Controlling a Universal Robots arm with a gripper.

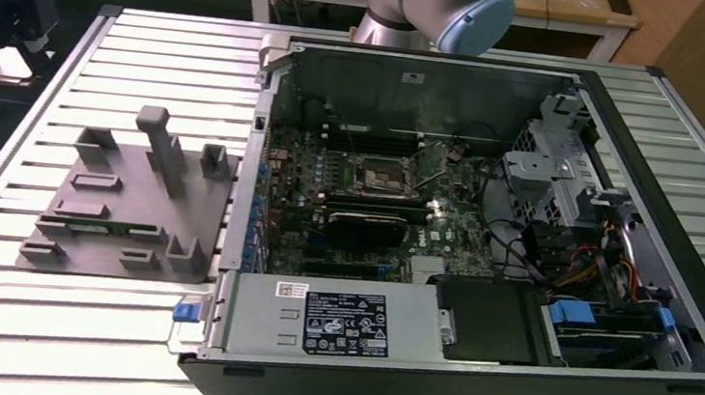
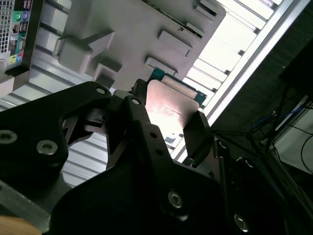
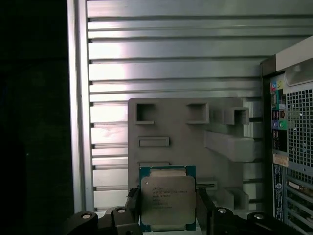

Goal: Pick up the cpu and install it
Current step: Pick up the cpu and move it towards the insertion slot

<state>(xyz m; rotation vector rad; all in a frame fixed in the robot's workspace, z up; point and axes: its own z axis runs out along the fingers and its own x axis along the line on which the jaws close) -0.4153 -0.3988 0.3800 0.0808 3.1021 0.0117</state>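
The cpu (image 3: pixel 167 198), a small square chip with a pale metal lid and a green-blue rim, sits between the black fingers (image 3: pixel 203 208) of my gripper (image 3: pixel 167 210), which is shut on its two opposite edges. In the second wrist view the same cpu (image 2: pixel 168 105) shows its shiny lid clamped in the gripper (image 2: pixel 166 117). It is held well above the grey tray (image 3: pixel 186 127) on the slatted table. The open processor socket (image 1: pixel 374 172) lies in the middle of the motherboard inside the computer case (image 1: pixel 464 393).
The grey tray (image 1: pixel 131 205) with raised blocks and slots lies at the exterior view's left of the open case, with a narrow green stick (image 1: pixel 101 227) in one slot. The arm's joint (image 1: pixel 443 2) rises behind the case. Cables and drive bays (image 1: pixel 604 280) fill the case's right side.
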